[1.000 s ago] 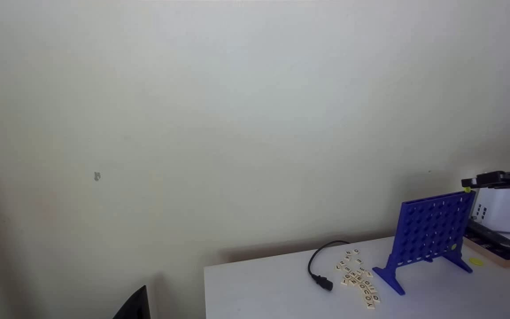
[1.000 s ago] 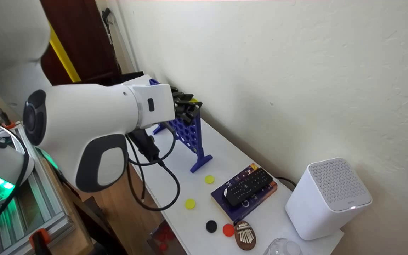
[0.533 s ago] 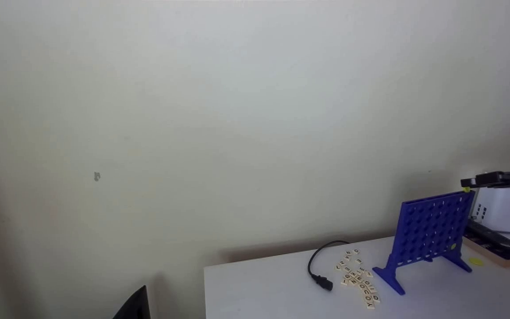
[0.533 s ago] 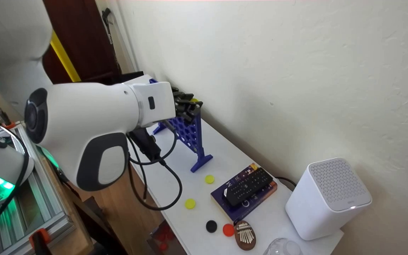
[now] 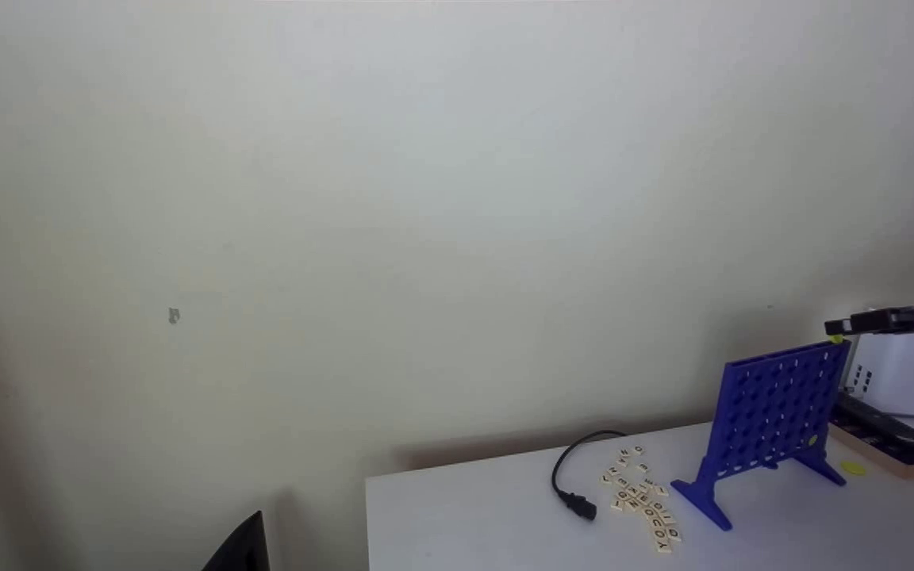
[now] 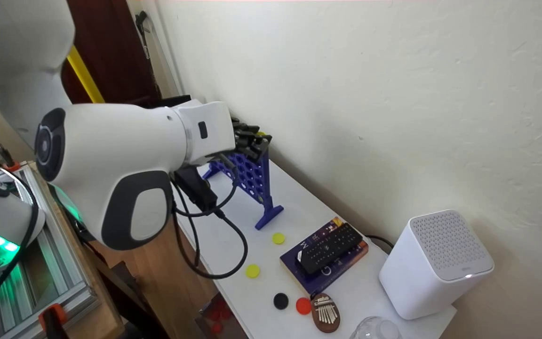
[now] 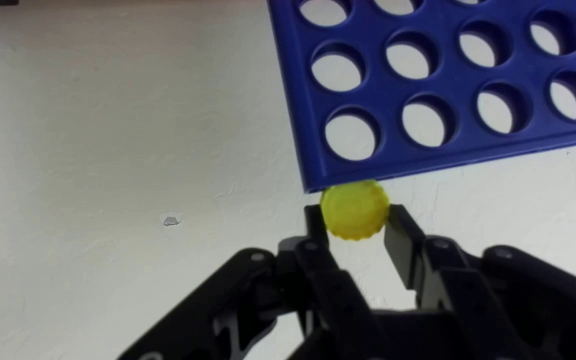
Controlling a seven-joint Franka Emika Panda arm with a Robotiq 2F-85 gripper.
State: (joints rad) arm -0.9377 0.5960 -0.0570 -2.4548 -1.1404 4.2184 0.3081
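My gripper (image 7: 354, 209) is shut on a yellow disc (image 7: 354, 215), with a black fingertip against either side of it. The disc's edge meets the top rim of the blue upright grid (image 7: 368, 172), right at one end corner; whether it has entered the slot cannot be told. In an exterior view the gripper (image 5: 839, 327) reaches in level from the right, over the grid (image 5: 778, 408). A yellow disc (image 5: 813, 441) shows through a low hole of the grid. The arm partly hides the grid (image 6: 252, 179) in an exterior view.
Beside the grid lie two yellow discs (image 6: 278, 238), a black disc (image 6: 281, 301) and a red disc (image 6: 303, 306). A remote (image 6: 330, 248) rests on a book (image 6: 318, 285) near a white box (image 6: 433, 268). Letter tiles (image 5: 647, 507) and a cable plug (image 5: 580, 506) lie at the grid's far side. A wall (image 6: 393, 117) runs behind.
The gripper, still on the disc, has shifted slightly, and the wrist has risen a little. The grid has turned slightly, one foot sliding a short way across the table.
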